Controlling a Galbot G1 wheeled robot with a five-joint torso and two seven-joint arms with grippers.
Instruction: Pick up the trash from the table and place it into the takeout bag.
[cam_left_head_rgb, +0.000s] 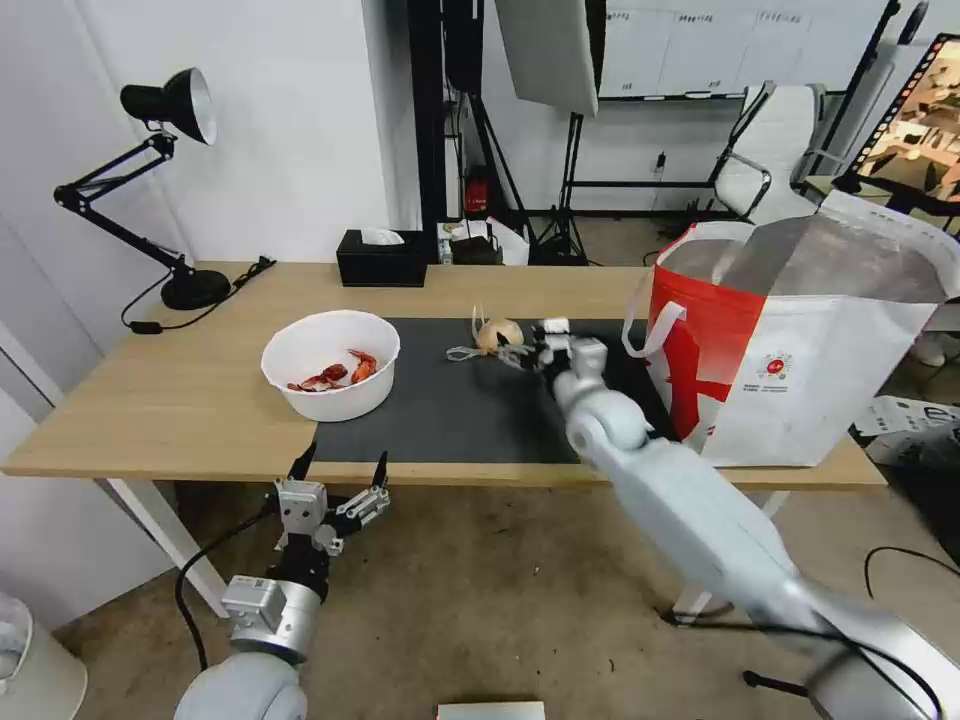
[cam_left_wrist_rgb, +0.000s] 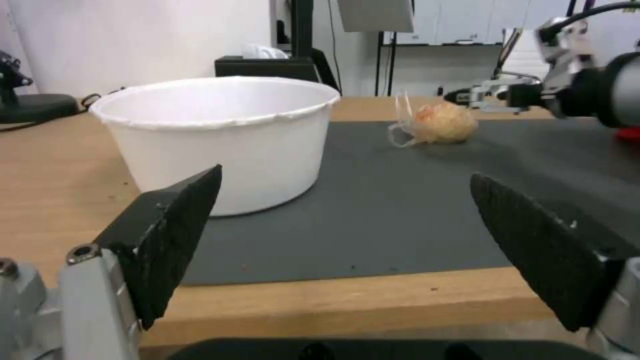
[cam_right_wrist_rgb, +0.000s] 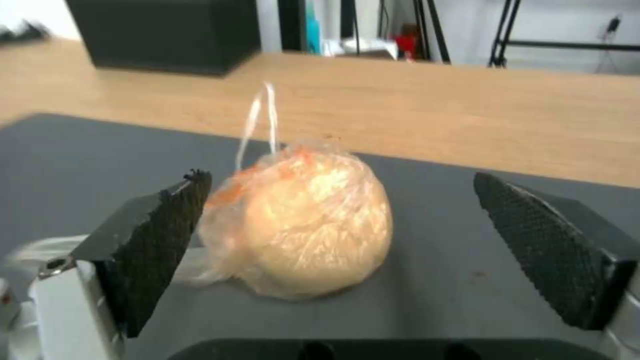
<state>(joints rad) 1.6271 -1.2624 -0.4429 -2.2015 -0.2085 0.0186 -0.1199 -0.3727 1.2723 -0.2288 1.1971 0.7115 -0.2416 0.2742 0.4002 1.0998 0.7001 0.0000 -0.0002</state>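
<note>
Table (cam_left_head_rgb: 180, 400) wide, bare wood at my left; dark mat (cam_left_head_rgb: 450, 410) runs to near edge. Takeout bag (cam_left_head_rgb: 800, 360) stands open at right end, foil lining showing, contents unseen. White bowl (cam_left_head_rgb: 330, 363) straddles mat's left edge, red shells inside. My right gripper (cam_right_wrist_rgb: 340, 250) low over mat, fingers spread wide, plastic-wrapped bun (cam_right_wrist_rgb: 307, 225) between them, untouched. My left gripper (cam_left_head_rgb: 335, 475) spread open, empty, just off table's near edge below bowl.
</note>
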